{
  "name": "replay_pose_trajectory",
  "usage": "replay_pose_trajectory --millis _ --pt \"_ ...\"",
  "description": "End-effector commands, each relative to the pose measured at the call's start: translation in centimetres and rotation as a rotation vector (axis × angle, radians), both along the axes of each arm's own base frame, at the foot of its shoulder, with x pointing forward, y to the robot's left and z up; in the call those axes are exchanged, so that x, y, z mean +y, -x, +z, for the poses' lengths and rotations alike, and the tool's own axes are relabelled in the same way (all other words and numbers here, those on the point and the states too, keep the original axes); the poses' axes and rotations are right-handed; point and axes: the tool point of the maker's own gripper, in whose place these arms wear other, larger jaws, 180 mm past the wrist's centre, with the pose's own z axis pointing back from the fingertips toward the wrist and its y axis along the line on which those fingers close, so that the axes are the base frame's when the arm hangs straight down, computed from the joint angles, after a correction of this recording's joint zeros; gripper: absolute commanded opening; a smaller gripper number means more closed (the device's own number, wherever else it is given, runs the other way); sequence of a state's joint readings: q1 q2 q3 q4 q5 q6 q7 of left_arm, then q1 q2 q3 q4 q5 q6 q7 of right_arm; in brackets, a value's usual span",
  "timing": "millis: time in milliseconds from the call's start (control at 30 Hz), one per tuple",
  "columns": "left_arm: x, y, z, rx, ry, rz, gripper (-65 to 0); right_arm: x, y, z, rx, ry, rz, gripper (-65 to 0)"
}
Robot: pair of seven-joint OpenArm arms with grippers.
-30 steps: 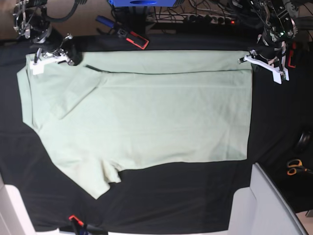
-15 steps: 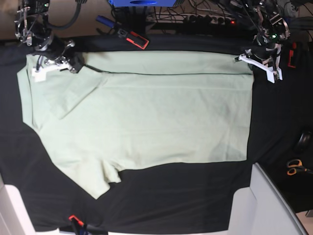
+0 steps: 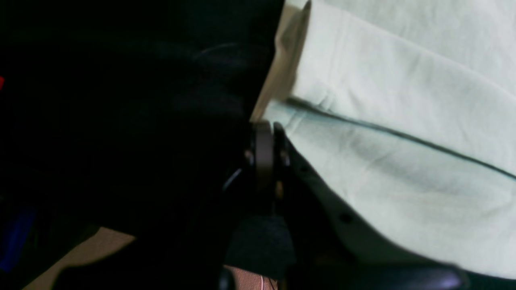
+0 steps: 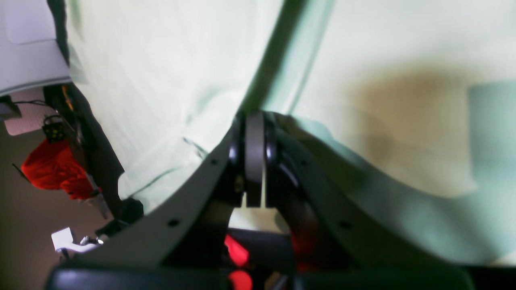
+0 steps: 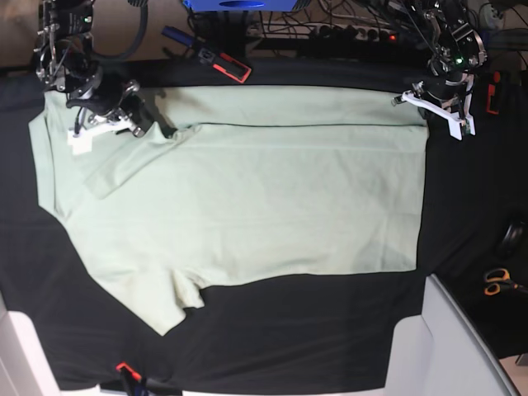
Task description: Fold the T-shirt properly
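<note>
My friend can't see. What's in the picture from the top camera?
A big mint-green T-shirt lies spread on a black table cloth. A shut gripper sits at each far corner: the right gripper and the left gripper.

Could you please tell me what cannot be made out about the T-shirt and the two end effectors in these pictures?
- Right wrist view: the T-shirt is blurred, so whether the right end effector pinches cloth is unclear.
- Left wrist view: the left half is too dark; the left end effector sits at the hem, grip uncertain.
- Base view: the far shirt edge under the right end effector is hidden by it; any label is too small.
</note>
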State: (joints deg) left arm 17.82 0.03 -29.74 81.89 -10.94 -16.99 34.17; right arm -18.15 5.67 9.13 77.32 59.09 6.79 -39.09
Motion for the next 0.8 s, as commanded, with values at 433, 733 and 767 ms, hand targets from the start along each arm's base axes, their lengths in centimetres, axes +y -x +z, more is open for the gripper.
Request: replay_pose_trajectory --millis 433,733,767 --pt "0.3 0.7 -0.1 0.032 -0.011 0.0 -65.0 0.5 -4.8 2.3 -0.064 -0.03 -0.029 -64.9" --pt "0.3 0.7 -0.1 0.032 -0.011 0.001 -65.0 1.6 -7.6 3.5 -0.072 -0.066 -0.062 -64.9" --pt "0.3 0.7 -0.1 0.032 -0.011 0.001 -65.0 1.6 -7.9 3.7 -0.076 -0.066 -0.064 -64.9"
